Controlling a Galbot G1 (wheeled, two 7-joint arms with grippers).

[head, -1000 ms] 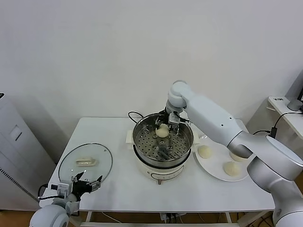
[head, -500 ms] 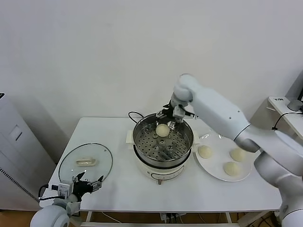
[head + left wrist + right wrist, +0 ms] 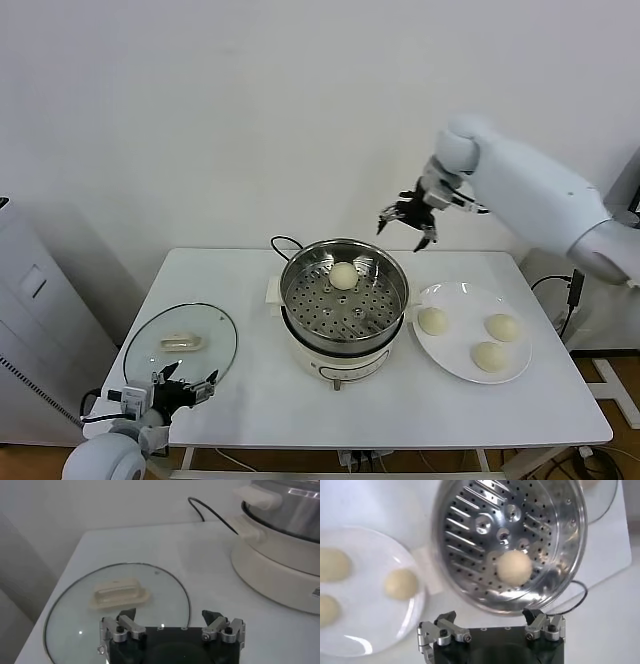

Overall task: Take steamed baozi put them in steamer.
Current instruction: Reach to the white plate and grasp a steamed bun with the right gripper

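Observation:
The steamer (image 3: pixel 345 300) is a shiny perforated steel basket on a white cooker base at mid-table. One steamed baozi (image 3: pixel 343 276) lies on its floor near the back; the right wrist view shows that baozi (image 3: pixel 514 567) in the basket (image 3: pixel 470 535) too. Three more baozi (image 3: pixel 432 320) (image 3: pixel 502 326) (image 3: pixel 487 356) rest on the white plate (image 3: pixel 462 338) to the right. My right gripper (image 3: pixel 408 221) hangs open and empty in the air, up and behind the gap between steamer and plate. Parked low by the table's front left corner, my left gripper (image 3: pixel 185 390) is open.
A round glass lid (image 3: pixel 180 345) with a white handle lies flat at the table's left, right in front of the left gripper (image 3: pixel 169 615). A black cord (image 3: pixel 282 243) leaves the cooker at the back. The table edge (image 3: pixel 400 442) runs along the front.
My right gripper let go of the baozi in the steamer, opened, and rose up and to the right, away from the basket. The left arm stayed put.

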